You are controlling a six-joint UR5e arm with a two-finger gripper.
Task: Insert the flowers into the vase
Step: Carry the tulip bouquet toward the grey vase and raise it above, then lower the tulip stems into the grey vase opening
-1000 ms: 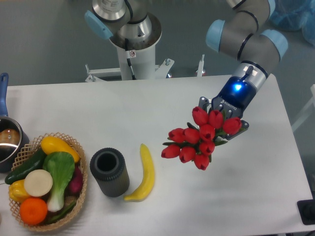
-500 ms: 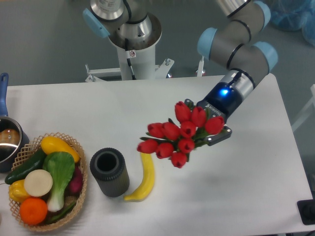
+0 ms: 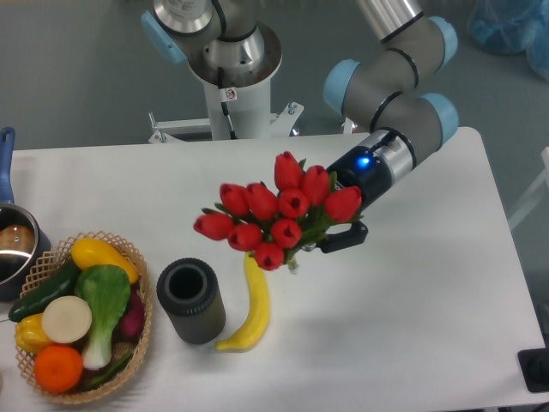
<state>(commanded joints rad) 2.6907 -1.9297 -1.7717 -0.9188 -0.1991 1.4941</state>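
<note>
Flowers, a bunch of red tulips with green leaves, are up in the air above the white table, over its middle, heads pointing left; bunch sits up and right of the vase and above the far end of the banana. UR5e arm comes in from the far right, grey links with light blue caps, blue light lit at the wrist. Gripper is clenched on the flowers at the stem end, right side of the bunch; fingers mostly hidden by leaves and blooms. Wicker basket at near left holds vegetables: yellow pepper, cucumber, bok choy, an orange, a white round slice. Vase, dark matte cylinder, stands upright just right of the basket, round opening facing up, nothing in it. Banana lies on the table just right of the vase, not touching it, running near to far. Metal pot with a blue handle is at the left edge, partly cut off, touching the basket rim or just beside it, cannot tell which.
</note>
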